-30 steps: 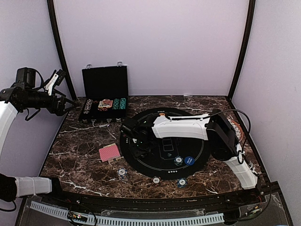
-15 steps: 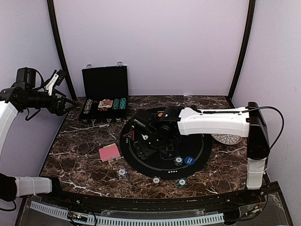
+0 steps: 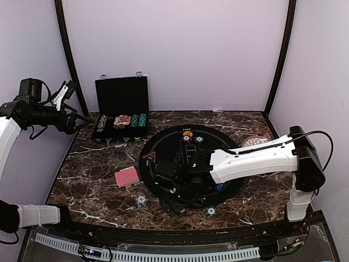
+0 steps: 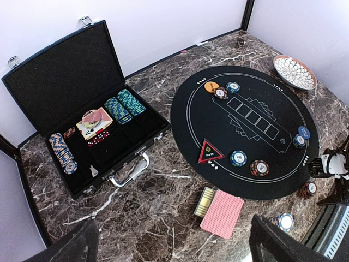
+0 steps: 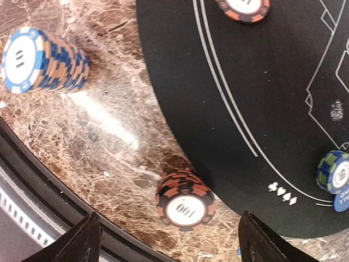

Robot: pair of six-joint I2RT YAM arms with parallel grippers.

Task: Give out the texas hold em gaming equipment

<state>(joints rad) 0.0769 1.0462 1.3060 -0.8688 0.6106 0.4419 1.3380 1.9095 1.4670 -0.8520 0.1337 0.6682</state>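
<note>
Poker chips (image 4: 238, 158): small stacks set round the black mat (image 4: 283, 103), some by the orange disc (image 4: 211, 86) and blue disc (image 4: 303, 132). A red stack (image 5: 185, 204) and a blue stack (image 5: 41, 60) stand off the mat on the worktop (image 5: 109, 125), near its front rail.

Red-backed deck (image 4: 222, 213): lies left of the mat and appears undealt. The case (image 4: 60, 71) holds more chips. Task judged partway.

Right end effector (image 5: 166, 236): spread wide, empty, just short of the red stack.

Left end effector (image 4: 173, 243): wide, empty, held high.

Margin is slim at the rail; there is freer marble left of the mat.
</note>
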